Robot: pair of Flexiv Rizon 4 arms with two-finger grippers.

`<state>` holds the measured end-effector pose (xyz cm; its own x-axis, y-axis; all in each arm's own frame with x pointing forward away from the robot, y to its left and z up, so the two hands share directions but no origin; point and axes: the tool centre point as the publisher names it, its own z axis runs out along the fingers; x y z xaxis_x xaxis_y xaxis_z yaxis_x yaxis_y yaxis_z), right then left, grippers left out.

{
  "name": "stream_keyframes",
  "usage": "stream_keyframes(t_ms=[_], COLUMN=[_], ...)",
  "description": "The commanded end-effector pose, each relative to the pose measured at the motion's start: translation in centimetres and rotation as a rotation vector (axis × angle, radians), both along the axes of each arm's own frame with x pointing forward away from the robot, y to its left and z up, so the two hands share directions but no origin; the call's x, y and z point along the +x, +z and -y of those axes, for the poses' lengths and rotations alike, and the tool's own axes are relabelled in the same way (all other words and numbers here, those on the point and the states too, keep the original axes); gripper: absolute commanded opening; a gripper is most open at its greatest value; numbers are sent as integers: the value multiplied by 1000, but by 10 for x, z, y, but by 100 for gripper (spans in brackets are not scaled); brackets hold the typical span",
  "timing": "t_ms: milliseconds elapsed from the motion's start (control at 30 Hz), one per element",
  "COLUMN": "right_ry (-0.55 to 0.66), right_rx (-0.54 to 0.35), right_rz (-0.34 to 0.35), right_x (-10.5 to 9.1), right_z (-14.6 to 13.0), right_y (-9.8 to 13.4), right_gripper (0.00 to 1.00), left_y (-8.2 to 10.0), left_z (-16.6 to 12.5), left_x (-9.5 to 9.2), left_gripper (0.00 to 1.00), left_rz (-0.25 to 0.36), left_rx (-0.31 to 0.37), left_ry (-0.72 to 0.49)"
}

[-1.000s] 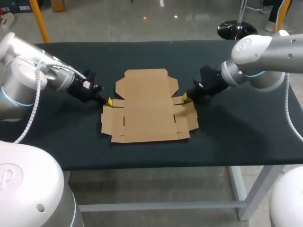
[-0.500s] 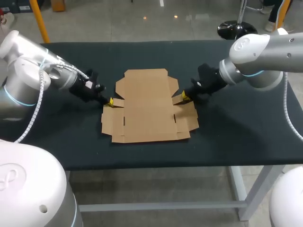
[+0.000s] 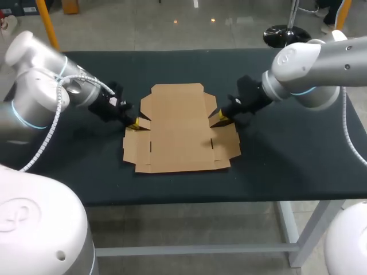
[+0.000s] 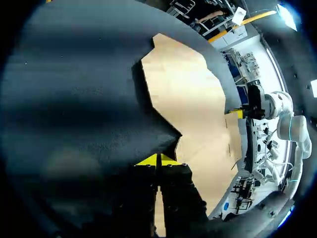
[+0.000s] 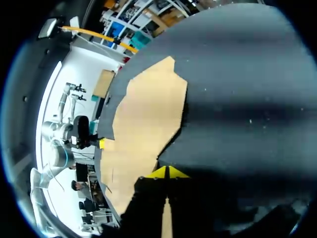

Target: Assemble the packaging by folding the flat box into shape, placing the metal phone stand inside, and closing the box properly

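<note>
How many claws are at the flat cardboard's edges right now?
2. The left claw is at the left side flap of the flat brown cardboard box blank. The right claw is at its right side flap, roughly opposite. Neither is hidden.

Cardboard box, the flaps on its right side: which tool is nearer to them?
Right. The right tool is at the notch between those flaps; the left tool is at the opposite side of the flat box, across the whole sheet.
</note>
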<state>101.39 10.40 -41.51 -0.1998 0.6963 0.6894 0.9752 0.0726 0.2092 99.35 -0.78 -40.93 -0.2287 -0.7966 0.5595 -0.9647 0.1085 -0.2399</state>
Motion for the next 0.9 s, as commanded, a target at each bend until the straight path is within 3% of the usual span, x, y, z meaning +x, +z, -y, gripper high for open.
stream_keyframes(t_ms=[33, 400, 900], right_ry=[-8, -29, -56], right_rx=[-24, -103, -196], right_rz=[4, -12, -9], right_x=[-2, -2, -2], right_z=[-4, -9, -20], right_y=[3, 6, 14], right_gripper=[0, 0, 0], left_y=[4, 11, 18], left_z=[6, 7, 17], left_x=[-2, -2, -6], left_gripper=[0, 0, 0], left_rz=[8, 29, 71], left_rx=[54, 129, 174], left_ry=[21, 33, 33])
